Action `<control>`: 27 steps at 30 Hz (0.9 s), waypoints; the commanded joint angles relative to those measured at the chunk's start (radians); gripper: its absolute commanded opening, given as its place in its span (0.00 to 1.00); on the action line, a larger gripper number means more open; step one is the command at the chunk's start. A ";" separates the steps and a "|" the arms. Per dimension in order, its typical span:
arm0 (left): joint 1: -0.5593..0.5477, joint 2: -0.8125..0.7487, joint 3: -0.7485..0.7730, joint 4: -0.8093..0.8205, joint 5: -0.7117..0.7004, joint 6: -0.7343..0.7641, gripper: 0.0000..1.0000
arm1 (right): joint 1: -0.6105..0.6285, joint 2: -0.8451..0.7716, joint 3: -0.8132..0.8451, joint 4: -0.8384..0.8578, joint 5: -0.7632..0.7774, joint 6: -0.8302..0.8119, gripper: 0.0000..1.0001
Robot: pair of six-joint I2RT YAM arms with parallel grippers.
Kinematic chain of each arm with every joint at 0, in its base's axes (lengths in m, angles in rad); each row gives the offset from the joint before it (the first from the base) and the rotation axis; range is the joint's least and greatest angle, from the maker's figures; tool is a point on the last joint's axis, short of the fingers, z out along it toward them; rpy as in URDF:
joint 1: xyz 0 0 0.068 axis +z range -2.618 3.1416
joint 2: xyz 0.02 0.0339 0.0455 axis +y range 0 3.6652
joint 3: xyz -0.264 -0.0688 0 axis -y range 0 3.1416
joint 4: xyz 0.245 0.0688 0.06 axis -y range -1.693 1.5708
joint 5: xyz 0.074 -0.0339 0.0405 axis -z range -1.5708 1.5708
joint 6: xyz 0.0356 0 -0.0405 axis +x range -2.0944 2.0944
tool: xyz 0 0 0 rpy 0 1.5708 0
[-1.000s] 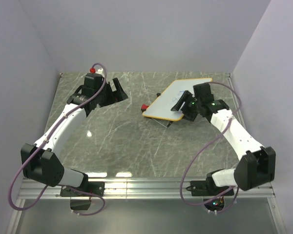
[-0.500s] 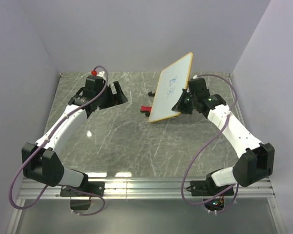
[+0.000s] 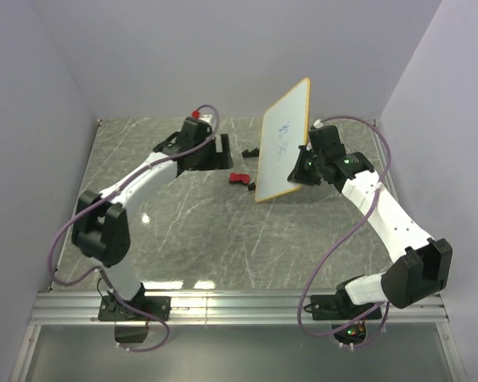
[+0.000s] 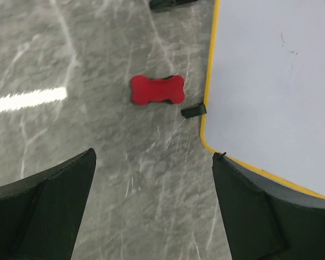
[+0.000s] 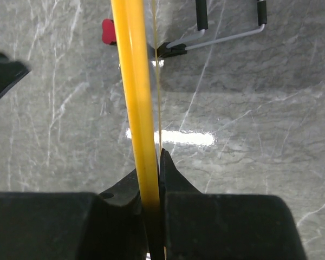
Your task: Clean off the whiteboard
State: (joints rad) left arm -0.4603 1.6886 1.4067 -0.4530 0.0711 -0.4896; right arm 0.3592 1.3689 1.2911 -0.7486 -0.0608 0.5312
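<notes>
The whiteboard (image 3: 283,143), white with a yellow-orange rim and faint blue scribbles, stands nearly upright above the table at the back right. My right gripper (image 3: 300,171) is shut on its right edge. In the right wrist view the rim (image 5: 135,97) runs edge-on between the closed fingers of that gripper (image 5: 151,168). A small red bone-shaped eraser (image 3: 239,178) lies on the table left of the board's lower corner. My left gripper (image 3: 215,151) hovers open to the left of it. In the left wrist view the eraser (image 4: 157,90) lies ahead of the open gripper (image 4: 154,157), with the whiteboard (image 4: 276,92) to the right.
A wire stand with black-tipped ends (image 5: 222,32) lies on the marble table behind the board, and its black foot (image 4: 194,111) sits by the board's rim. Grey walls close in the table at the back and on both sides.
My right gripper shut on the whiteboard and tipped it from lying low to nearly upright. My left arm swung right toward the red eraser, still open.
</notes>
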 commanded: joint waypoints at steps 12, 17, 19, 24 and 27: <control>-0.086 0.284 0.282 0.080 0.009 0.479 0.92 | -0.040 -0.025 0.030 -0.271 0.193 -0.154 0.00; -0.092 0.362 0.330 0.071 0.056 0.615 0.86 | -0.040 -0.073 0.025 -0.319 0.188 -0.152 0.00; -0.092 0.390 0.353 0.028 0.058 0.664 0.84 | -0.040 -0.085 0.028 -0.340 0.200 -0.157 0.00; -0.083 0.460 0.428 -0.035 0.111 0.729 0.66 | -0.042 -0.093 0.024 -0.353 0.220 -0.158 0.00; -0.075 0.480 0.437 -0.062 0.104 0.752 0.66 | -0.040 -0.082 0.028 -0.356 0.217 -0.151 0.00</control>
State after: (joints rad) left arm -0.5446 2.1635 1.7969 -0.4763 0.1379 0.1902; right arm 0.3305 1.2793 1.3331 -1.0111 0.0109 0.4297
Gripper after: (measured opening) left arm 0.663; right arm 0.077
